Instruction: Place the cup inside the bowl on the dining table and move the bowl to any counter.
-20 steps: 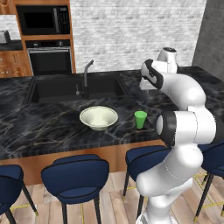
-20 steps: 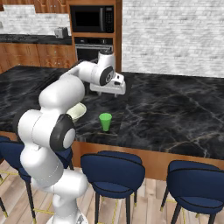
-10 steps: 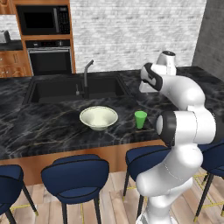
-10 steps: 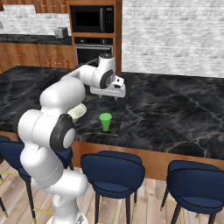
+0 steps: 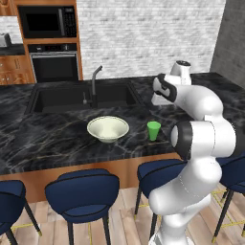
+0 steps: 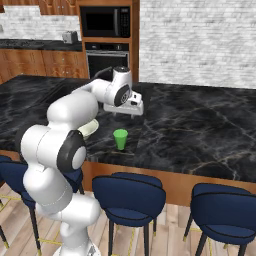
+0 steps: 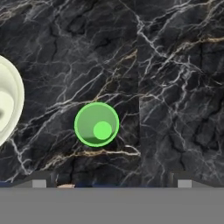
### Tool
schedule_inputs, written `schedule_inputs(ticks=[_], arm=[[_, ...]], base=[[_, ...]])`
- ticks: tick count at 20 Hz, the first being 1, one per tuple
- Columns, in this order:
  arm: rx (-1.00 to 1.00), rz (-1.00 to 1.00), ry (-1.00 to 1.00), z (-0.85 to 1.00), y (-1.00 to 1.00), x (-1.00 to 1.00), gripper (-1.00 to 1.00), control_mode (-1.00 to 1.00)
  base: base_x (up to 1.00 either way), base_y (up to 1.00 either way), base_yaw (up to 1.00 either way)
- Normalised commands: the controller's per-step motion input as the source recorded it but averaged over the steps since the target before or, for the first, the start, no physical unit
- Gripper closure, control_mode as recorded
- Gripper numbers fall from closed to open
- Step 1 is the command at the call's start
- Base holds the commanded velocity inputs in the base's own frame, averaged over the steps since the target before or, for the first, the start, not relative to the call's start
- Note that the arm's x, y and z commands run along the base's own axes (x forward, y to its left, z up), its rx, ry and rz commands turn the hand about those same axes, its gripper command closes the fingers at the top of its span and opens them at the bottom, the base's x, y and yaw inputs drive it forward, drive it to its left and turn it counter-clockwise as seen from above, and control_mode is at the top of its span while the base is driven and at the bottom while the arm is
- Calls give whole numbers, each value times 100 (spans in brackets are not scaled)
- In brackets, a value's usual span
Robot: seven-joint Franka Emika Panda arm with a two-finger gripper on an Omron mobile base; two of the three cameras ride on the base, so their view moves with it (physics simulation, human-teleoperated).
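The jaws stand wide apart, gripping nothing, as the gripper (image 6: 133, 108) hangs above the counter (image 5: 52, 134), pointing down, a little beyond the cup (image 5: 153, 130) and well clear of it. From the hand camera the cup (image 7: 96, 124) shows from straight above, upright, its mouth open and empty, on bare black marble. The bowl (image 5: 108, 128) sits just to the left of the cup, apart from it, also upright and empty, near the front edge. Behind the bowl lies the dark sink (image 5: 81, 97) with its faucet (image 5: 94, 79). Blue stools (image 5: 83, 193) line the near side.
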Motion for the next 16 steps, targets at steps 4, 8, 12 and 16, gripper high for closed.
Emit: schedule_inputs(ticks=[4,8,12,16], arm=[[0,0,0,-17,0,0,-100,-100],[0,0,0,-13,0,7,-100,-100],[0,0,0,-10,0,16,-100,-100],[0,0,0,-8,0,20,-100,-100]], base=[[0,0,0],[0,0,0],[0,0,0],[0,0,0]])
